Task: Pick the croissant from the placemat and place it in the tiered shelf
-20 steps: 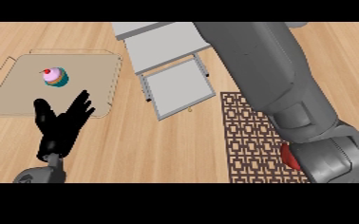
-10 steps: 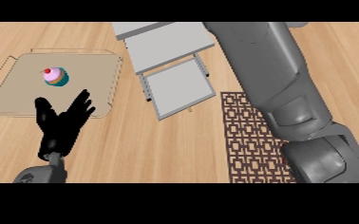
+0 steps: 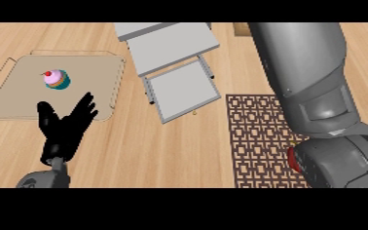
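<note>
right arm shifted right, uncovering more of placemat (image 3: 262, 136); left hand (image 3: 66, 129) fingers spread; right hand unseen; no writing.

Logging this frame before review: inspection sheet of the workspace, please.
Surface: wooden counter.
Job's things: patterned placemat at right, partly hidden by the right forearm; croissant not seen; grey tiered shelf at top centre.
Clutter: cupcake on a flat cardboard sheet at left.
Hands: left robot hand open, resting at lower left; right robot hand not in view.
Cables: nothing seen.
Surroundings: nothing seen.
</note>
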Motion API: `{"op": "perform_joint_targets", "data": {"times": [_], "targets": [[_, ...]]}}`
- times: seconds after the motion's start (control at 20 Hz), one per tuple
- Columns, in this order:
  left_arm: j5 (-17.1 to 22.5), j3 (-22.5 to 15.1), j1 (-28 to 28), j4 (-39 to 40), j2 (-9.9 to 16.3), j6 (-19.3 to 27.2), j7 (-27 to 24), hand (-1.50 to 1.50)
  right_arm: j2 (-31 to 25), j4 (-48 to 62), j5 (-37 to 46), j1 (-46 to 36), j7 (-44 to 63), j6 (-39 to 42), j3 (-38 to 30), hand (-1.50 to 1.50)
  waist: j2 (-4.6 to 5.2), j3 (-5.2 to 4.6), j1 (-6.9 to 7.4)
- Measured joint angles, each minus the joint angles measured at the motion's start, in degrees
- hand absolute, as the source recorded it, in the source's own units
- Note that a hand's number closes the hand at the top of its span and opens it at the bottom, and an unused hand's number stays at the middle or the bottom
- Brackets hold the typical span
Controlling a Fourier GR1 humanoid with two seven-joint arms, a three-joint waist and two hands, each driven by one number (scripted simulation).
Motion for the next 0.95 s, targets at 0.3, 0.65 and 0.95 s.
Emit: {"op": "perform_joint_targets", "data": {"times": [0.3, 0.65, 0.95], "targets": [[-0.2, 0.1, 0.1, -0.1, -0.1, 0.1, -0.1, 0.00, -4.8, 0.4, 1.0, 0.2, 0.6, -6.4, -2.1, -1.50, -0.03, 0.04, -0.13], [-0.4, 0.1, 1.2, -1.6, -0.2, 0.4, 0.5, 0.00, -13.6, 0.5, -2.4, 3.4, 1.2, -6.5, -7.4, -1.50, -0.04, 0.02, -0.33], [-0.2, 0.9, 0.0, -0.4, 0.4, 0.0, 1.1, 0.00, -21.4, 1.9, -7.5, 6.9, -0.9, 2.2, -10.7, -1.50, 0.02, 0.08, -0.35]]}}
